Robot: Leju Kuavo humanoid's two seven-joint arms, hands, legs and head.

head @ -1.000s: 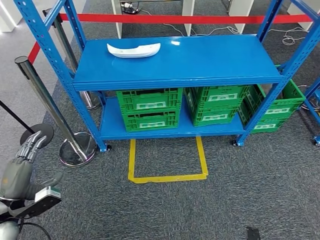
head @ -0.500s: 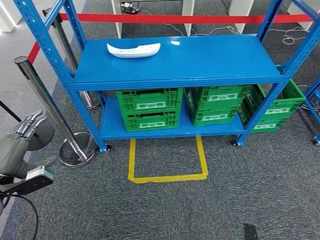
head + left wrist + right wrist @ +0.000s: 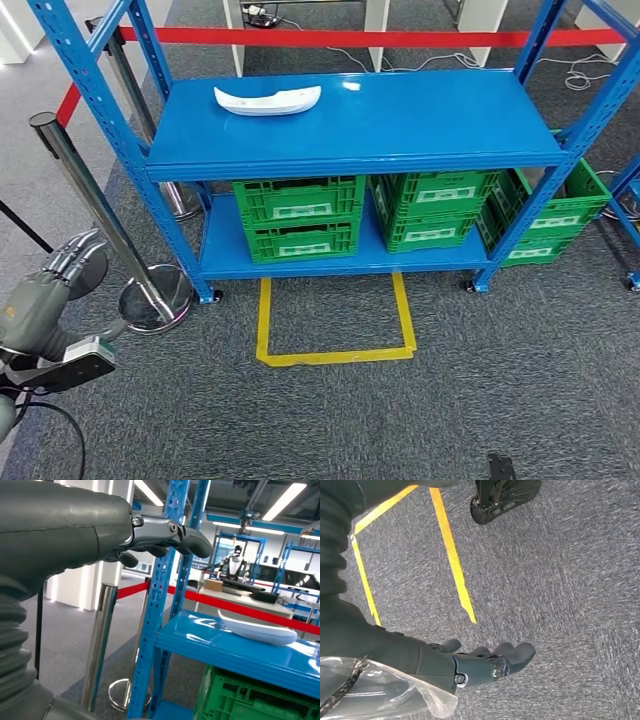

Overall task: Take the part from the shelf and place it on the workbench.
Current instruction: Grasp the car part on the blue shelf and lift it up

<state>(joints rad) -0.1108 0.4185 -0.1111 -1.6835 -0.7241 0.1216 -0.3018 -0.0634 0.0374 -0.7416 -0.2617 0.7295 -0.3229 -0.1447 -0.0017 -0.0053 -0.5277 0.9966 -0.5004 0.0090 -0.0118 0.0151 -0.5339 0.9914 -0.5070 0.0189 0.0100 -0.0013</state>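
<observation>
Grey carpet (image 3: 453,400) throughout, crossed by yellow floor tape (image 3: 336,352) before a blue shelf (image 3: 355,125). On the top board, toward its left rear, a white part (image 3: 268,99): long, slim, lying flat, long axis along the shelf's length, tapered tip toward the left. Beneath, green crates (image 3: 298,215) on the lower board. Left of the shelf, a chrome stanchion (image 3: 102,215) with red barrier tape (image 3: 377,38). Left hand (image 3: 45,290) raised low at left, well apart from the part, fingers spread, holding nothing. Right hand (image 3: 486,662) hanging over carpet, fingers extended, empty.
</observation>
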